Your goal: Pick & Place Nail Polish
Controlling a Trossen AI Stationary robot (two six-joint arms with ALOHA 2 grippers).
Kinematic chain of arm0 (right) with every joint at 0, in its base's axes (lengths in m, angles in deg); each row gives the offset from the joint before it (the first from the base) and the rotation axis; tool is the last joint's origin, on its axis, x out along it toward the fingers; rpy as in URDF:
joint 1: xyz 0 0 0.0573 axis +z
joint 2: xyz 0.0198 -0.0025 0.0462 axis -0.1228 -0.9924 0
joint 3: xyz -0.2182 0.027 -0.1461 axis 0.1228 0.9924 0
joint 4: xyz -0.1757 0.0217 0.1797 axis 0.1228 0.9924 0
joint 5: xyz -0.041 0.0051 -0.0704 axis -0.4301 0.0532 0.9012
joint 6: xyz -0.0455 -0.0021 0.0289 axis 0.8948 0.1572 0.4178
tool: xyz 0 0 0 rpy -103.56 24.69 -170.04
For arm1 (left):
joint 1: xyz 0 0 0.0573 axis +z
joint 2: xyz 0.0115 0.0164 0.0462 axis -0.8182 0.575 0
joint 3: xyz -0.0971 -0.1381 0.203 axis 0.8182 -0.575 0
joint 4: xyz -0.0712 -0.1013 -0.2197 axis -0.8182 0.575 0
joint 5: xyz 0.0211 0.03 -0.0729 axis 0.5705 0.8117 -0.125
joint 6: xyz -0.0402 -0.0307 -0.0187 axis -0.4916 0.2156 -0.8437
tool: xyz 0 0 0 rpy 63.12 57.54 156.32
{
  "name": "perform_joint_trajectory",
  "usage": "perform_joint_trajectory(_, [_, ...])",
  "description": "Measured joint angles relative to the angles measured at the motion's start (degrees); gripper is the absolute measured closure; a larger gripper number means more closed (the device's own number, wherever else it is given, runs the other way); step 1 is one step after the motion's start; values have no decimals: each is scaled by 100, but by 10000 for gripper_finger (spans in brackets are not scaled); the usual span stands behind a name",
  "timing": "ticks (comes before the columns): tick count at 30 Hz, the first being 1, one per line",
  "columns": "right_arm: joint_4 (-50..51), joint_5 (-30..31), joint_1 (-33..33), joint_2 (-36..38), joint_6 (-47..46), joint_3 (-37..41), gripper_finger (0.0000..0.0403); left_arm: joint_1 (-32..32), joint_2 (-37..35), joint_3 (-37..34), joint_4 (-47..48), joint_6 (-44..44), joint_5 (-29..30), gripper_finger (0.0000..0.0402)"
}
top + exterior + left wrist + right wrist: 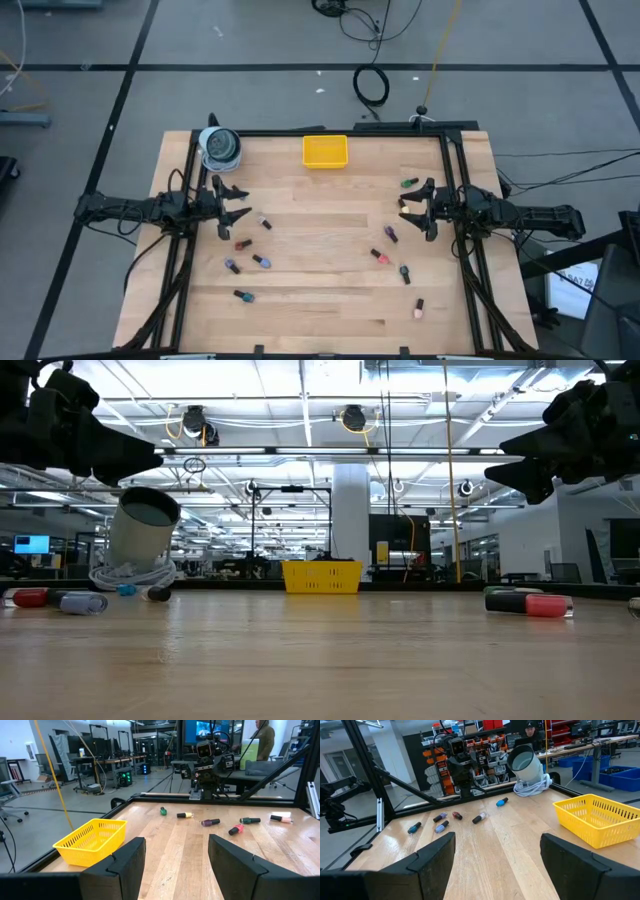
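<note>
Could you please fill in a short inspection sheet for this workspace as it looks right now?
Surface: wooden table, no spills seen.
Job's things: nail polish bottles lying scattered in a left and a right group; yellow basket at the far edge, nothing seen in it.
Clutter: white can with a coiled white cord at the far left corner.
Grippers: left gripper and right gripper open, holding nothing, raised off the table.
Cables: black cable coil on the floor beyond the table.
Surroundings: a person stands beyond the table.

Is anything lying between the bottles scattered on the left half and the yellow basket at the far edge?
Nothing visible does. The nail polish bottles lie loose on bare wood, and the board up to the yellow basket holds nothing. The white can sits off in the far left corner, beside that route.
</note>
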Motion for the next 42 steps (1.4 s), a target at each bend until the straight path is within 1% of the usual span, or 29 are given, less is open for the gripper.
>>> perform_joint_trajectory(5, [-208, 5, 0, -3, 0, 2, 126, 1, 1, -1, 0, -2, -2, 188])
perform_joint_trajectory(7, [-399, 22, 0, 0, -2, 0, 126, 1, 1, 0, 0, -2, -1, 188])
perform_joint_trajectory(9, [-619, 166, 1, -6, -2, 0, 126, 2, 1, 0, 0, -7, -2, 188])
perform_joint_trajectory(16, [-1318, 198, 0, -4, 18, 2, 126, 0, 2, -1, 0, -4, -2, 188])
perform_joint_trajectory(21, [-1584, 962, -3, -2, 347, 2, 126, 2, 1, 0, 0, -7, 0, 188])
perform_joint_trajectory(22, [-1609, 1063, -3, -2, 342, 2, 126, 0, 2, -2, 0, -4, -2, 188])
perform_joint_trajectory(24, [-1666, 1077, -3, -2, 317, 2, 126, 1, 1, 0, 0, -4, 0, 188])
perform_joint_trajectory(27, [-1830, 1103, -5, -6, 591, 2, 126, 1, 2, -1, 0, -4, 0, 188])
perform_joint_trajectory(29, [-2074, 1340, -4, -4, 788, 1, 126, 2, 2, -1, 0, -3, 0, 188])
perform_joint_trajectory(31, [-2143, 1745, -4, -50, 1086, -118, 126, 2, 1, 0, 0, -4, 0, 188])
perform_joint_trajectory(32, [-1934, 1917, -4, -116, 1274, -274, 126, 0, 2, 0, 0, -2, 0, 188])
perform_joint_trajectory(34, [-816, 2306, -5, -437, 1533, -651, 126, 1, 1, -2, 0, -4, -1, 188])
perform_joint_trajectory(36, [-96, 2748, -14, -941, 1588, -1246, 126, 2, 2, 0, 0, -2, 0, 188])
perform_joint_trajectory(38, [668, 3249, -95, -1514, 1437, -1810, 126, 2, 2, 0, 0, -2, -2, 188])
perform_joint_trajectory(41, [2001, 3398, -402, -2591, 1156, -2365, 126, 2, 1, -1, 0, -3, -1, 188])
perform_joint_trajectory(42, [2233, 3410, -563, -2923, 1093, -2533, 126, 0, 2, -2, 0, -2, -2, 188])
